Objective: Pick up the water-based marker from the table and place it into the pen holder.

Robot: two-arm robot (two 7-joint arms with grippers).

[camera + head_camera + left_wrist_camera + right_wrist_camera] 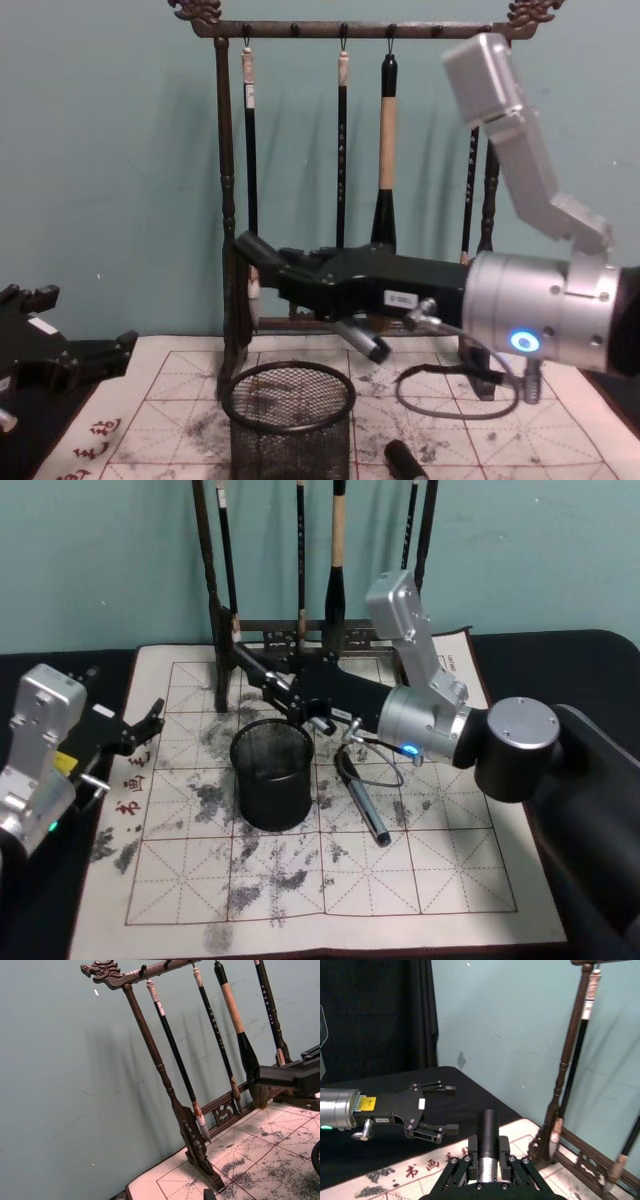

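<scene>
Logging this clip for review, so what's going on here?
The right claw is shut on a black marker, holding it tilted in the air just above the black wire-mesh pen holder; the marker is not in yet. A second dark marker lies on the calligraphy mat beside the holder. The left claw hangs open at the mat's left edge.

Head looks down, chest looks level; both share the pen holder (272, 790).
</scene>
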